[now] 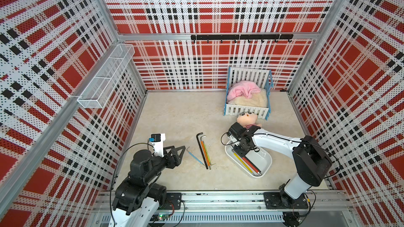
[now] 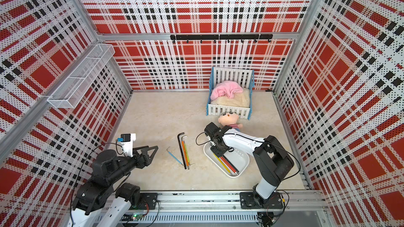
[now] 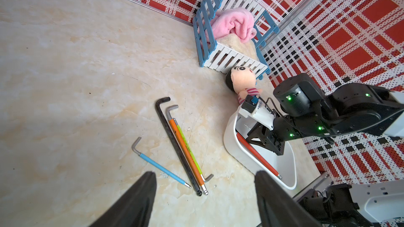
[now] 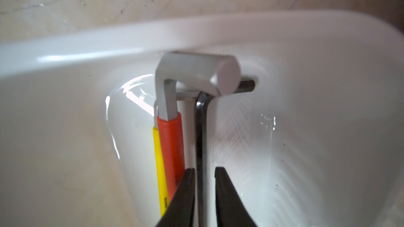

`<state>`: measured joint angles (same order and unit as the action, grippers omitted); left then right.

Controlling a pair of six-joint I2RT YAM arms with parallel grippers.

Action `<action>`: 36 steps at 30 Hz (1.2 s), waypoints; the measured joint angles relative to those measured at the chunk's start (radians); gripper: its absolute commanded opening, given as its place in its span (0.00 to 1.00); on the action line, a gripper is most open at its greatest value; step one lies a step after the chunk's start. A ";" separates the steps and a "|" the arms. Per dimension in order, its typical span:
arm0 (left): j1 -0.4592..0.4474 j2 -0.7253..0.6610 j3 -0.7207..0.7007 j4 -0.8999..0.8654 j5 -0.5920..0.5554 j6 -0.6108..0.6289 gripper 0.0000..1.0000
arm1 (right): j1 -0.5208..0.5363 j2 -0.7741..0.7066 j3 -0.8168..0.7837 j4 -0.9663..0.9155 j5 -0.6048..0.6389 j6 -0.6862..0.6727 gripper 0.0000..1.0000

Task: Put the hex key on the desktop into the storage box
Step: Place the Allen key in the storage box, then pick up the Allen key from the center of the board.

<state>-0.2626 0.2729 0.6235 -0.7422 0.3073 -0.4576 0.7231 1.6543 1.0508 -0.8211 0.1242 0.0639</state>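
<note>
- the storage box (image 1: 268, 163), white and shallow, sits on the bench (image 1: 175, 114); in both top views the right arm's wrist hangs over it.
- inside the box, three hex keys lie side by side along its length. a yellow-sleeved key (image 4: 157, 149) is nearest one long wall, a red-sleeved key (image 4: 171, 140) touches it, and a bare black key (image 4: 201, 132) lies just beside the red one. their bent ends sit up against the box's short end wall.
- the right gripper (image 4: 204, 168) reaches down into the box. its jaws stand slightly parted astride the bare black key's shaft, one finger close against it and a sliver of gap at the other, so the key looks released rather than clenched.
- outside the box, on its side facing the left arm, four more hex keys lie on the bench. a long black key (image 3: 178, 149), an orange-sleeved key (image 3: 184, 149) and a green-sleeved key (image 3: 189, 149) lie tight together, near the box but not touching it.
- a blue-sleeved key (image 3: 161, 168) lies farther from the box, apart from those three.
- the left gripper (image 3: 205, 172) is held above the bench, farther from the box than the blue-sleeved key, with its jaws wide apart and nothing between them.
- a doll (image 1: 247, 117) lies near the box's far end, between it and a toy crib (image 1: 244, 111) that holds a pink blanket (image 1: 242, 89).
</note>
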 measured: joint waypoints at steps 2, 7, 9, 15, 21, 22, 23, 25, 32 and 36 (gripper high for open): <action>0.000 0.000 0.000 0.000 0.000 0.000 0.76 | 0.000 -0.002 0.010 -0.002 0.008 0.006 0.22; 0.000 0.000 0.000 0.000 0.000 0.000 0.76 | 0.000 -0.027 0.072 -0.028 0.036 0.024 0.22; 0.000 0.000 0.000 0.000 0.000 0.000 0.76 | 0.000 -0.043 0.118 -0.038 0.041 0.043 0.27; 0.000 0.000 0.000 0.000 0.000 0.003 0.76 | 0.008 -0.053 0.249 -0.042 0.034 0.148 0.33; 0.006 0.000 0.000 0.000 0.001 0.003 0.76 | 0.071 0.034 0.417 -0.055 0.016 0.316 0.31; 0.016 0.000 0.000 0.000 0.001 0.003 0.76 | 0.092 0.067 0.455 -0.055 0.009 0.336 0.31; 0.024 0.000 0.000 0.000 0.000 0.003 0.76 | 0.118 0.109 0.498 -0.059 0.002 0.361 0.30; 0.032 0.000 0.000 0.000 0.001 0.003 0.76 | 0.161 0.188 0.571 -0.072 -0.010 0.387 0.28; 0.034 -0.003 0.000 0.000 0.002 0.003 0.76 | 0.250 0.385 0.660 -0.126 -0.083 0.443 0.25; 0.037 -0.006 0.000 0.000 0.003 0.004 0.76 | 0.259 0.424 0.659 -0.164 -0.109 0.450 0.24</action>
<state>-0.2256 0.2665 0.6235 -0.7422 0.3103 -0.4534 0.9825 2.0781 1.7100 -0.9852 0.0147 0.5140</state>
